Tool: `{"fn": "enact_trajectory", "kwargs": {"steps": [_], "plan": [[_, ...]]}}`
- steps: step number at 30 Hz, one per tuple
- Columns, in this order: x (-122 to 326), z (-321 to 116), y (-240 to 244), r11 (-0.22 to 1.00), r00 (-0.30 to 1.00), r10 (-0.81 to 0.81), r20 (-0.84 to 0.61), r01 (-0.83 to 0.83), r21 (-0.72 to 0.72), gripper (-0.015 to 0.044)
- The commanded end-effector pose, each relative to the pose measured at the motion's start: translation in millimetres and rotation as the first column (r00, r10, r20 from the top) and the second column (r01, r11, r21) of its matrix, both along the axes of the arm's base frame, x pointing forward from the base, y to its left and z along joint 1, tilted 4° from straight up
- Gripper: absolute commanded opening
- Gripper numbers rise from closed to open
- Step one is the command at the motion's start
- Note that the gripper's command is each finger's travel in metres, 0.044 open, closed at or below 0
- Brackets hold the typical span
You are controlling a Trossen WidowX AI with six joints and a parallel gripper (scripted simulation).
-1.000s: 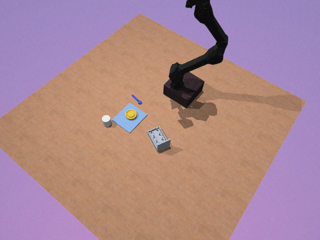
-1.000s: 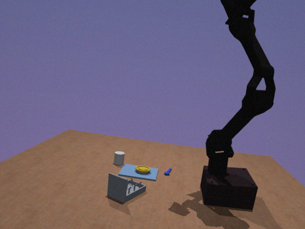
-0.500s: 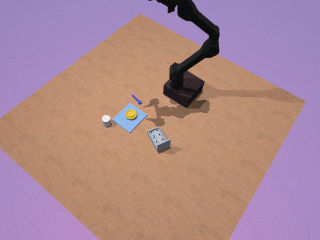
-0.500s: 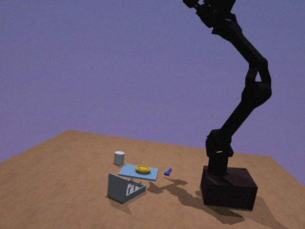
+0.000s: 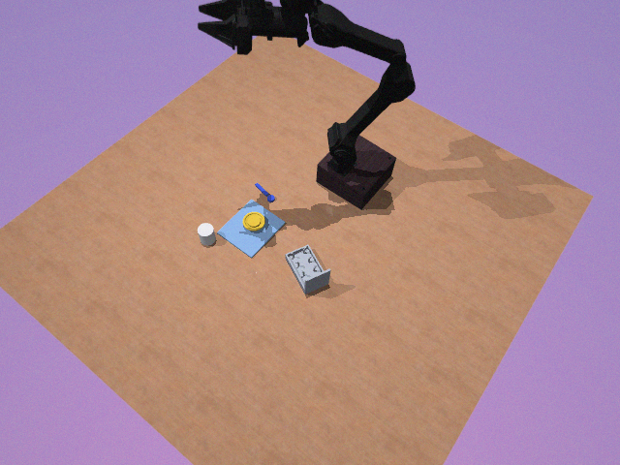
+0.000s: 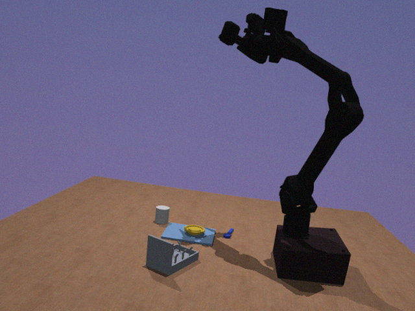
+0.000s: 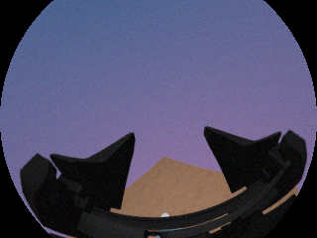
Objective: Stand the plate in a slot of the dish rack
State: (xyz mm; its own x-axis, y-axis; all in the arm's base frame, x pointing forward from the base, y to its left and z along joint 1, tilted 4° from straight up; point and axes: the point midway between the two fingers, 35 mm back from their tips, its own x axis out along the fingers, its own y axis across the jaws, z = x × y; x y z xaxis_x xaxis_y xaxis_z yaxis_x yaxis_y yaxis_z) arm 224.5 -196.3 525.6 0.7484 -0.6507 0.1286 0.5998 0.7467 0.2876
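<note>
The yellow plate [image 5: 254, 220] [image 6: 194, 229] lies flat on a light blue board [image 5: 252, 248] [image 6: 171, 234]. The grey dish rack [image 5: 317, 283] [image 6: 159, 254] stands beside the board, with a tall wall at one end and small rails inside; its slots hold nothing visible. My gripper [image 5: 199, 16] [image 7: 170, 133] is open and empty, high above the table and far from the plate and rack. In the wrist view the plate and rack do not show.
A white cup [image 5: 205, 233] [image 6: 162, 215] stands near the board's corner, on the side away from the arm's base [image 5: 356, 172] [image 6: 310, 262]. A blue spoon-like utensil [image 5: 263, 192] [image 6: 228, 234] lies beside the board. The wrist view shows mostly background and a table [image 7: 165, 190] corner.
</note>
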Motion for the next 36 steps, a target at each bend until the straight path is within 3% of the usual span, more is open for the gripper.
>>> {"fn": "enact_trajectory", "kwargs": {"steps": [1,18,36], "plan": [[20.4,-30.9,-4.1,0.999,0.993,0.031,-0.116,-0.027,0.039,0.04],[80.7,-158.3,9.6,0.967,0.795,0.245,-0.555,-0.158,0.2,0.04],[93.9,-279.5,56.6,0.876,0.337,0.475,-0.813,-0.269,0.4,0.04]]}}
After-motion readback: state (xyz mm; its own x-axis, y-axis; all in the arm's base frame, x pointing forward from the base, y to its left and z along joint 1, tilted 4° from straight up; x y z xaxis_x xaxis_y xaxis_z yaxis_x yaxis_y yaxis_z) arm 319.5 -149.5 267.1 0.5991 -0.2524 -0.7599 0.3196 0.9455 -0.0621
